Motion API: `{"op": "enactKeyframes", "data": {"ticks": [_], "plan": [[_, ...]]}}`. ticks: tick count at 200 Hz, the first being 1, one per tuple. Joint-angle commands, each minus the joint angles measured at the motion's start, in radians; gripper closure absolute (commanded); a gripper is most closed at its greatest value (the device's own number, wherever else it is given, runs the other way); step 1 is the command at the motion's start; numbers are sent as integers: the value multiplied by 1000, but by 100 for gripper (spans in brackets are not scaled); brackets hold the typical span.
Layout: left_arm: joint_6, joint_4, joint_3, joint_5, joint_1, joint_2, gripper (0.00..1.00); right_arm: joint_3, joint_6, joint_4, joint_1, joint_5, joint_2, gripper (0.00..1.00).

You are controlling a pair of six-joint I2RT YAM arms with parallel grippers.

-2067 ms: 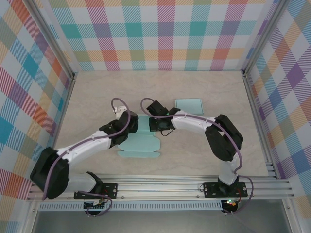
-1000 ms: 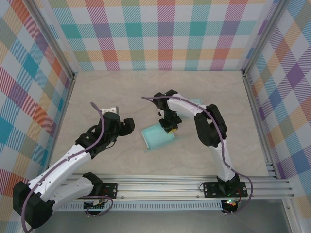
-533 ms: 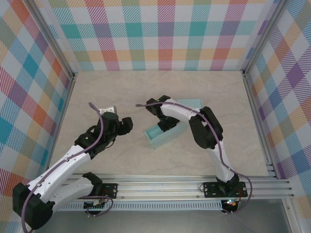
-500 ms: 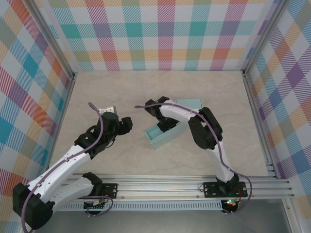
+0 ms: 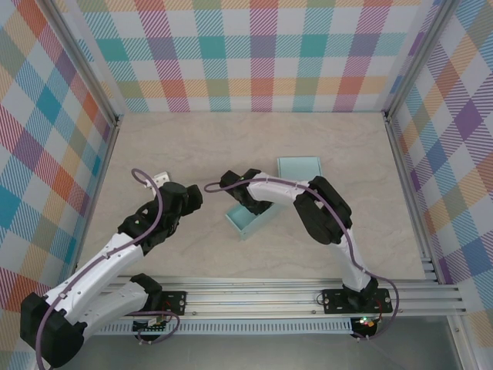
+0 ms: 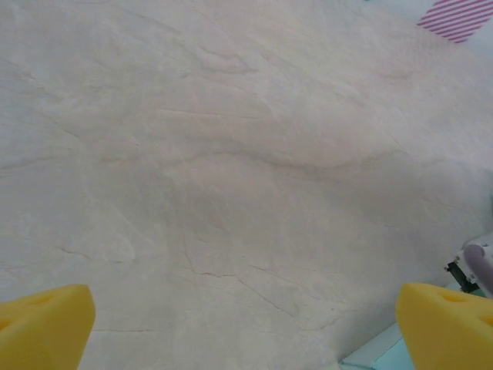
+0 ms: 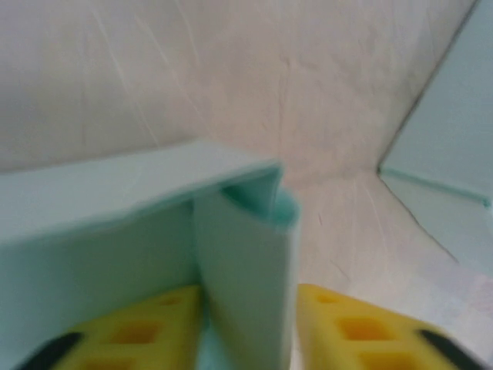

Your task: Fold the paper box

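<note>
Two hazards stand out, both at one end wall of the box. The paper box (image 5: 253,220) sits near the middle of the table (image 5: 154,146), skewed to its edges, with its walls standing and a flat teal piece (image 5: 299,166) lying apart behind it. The right fingers (image 7: 154,339) straddle a doubled-over end wall, one yellow pad on each side. Whether they are pinching the paper or only flanking it I cannot tell, since the pads sit right against it in a blurred close view. The left fingers (image 6: 42,327) are spread wide over bare table near the box and hold nothing, so nothing steadies the box. First, I judge that the tucked flap could spring back if its crease is not seated when the pads leave it, undoing the fold. Second, a pad that catches on the paper while lifting away could drag or tip the light box across the smooth surface. A harder squeeze could buckle the thin wall.
</note>
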Motion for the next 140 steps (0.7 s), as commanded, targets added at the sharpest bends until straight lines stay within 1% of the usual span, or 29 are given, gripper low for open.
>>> {"op": "enactKeyframes", "data": {"ticks": [1, 16, 29, 44, 59, 70, 79, 95, 112, 125, 131, 140], "plan": [[-8, -20, 9, -28, 14, 28, 0, 17, 0, 23, -1, -36, -53, 50], [-13, -9, 7, -33, 14, 50, 0, 46, -3, 1, -2, -33, -91, 44], [-31, -9, -2, -67, 15, 66, 0, 82, -6, -21, -2, -31, -121, 36], [-26, -2, -6, -91, 20, 83, 0, 119, -8, -31, -2, -34, -157, 32], [-6, 17, -6, -81, 32, 105, 0, 160, -2, -44, -2, -36, -199, 28], [22, 43, -4, -45, 42, 131, 0, 188, 9, -57, -2, -31, -239, 24], [49, 64, 6, -2, 50, 162, 0, 206, 25, -66, -2, -27, -279, 18], [75, 77, 42, 44, 55, 243, 0, 207, 72, -70, -2, -15, -371, 0], [109, 97, 82, 72, 57, 345, 0, 161, 158, -74, -8, 12, -487, 0], [133, 118, 112, 89, 55, 419, 0, 84, 242, -77, -17, 28, -588, 0], [143, 129, 124, 94, 55, 451, 1, 38, 280, -73, -22, 58, -641, 0], [157, 142, 138, 96, 56, 494, 4, -41, 343, -67, -31, 65, -719, 0]]}}
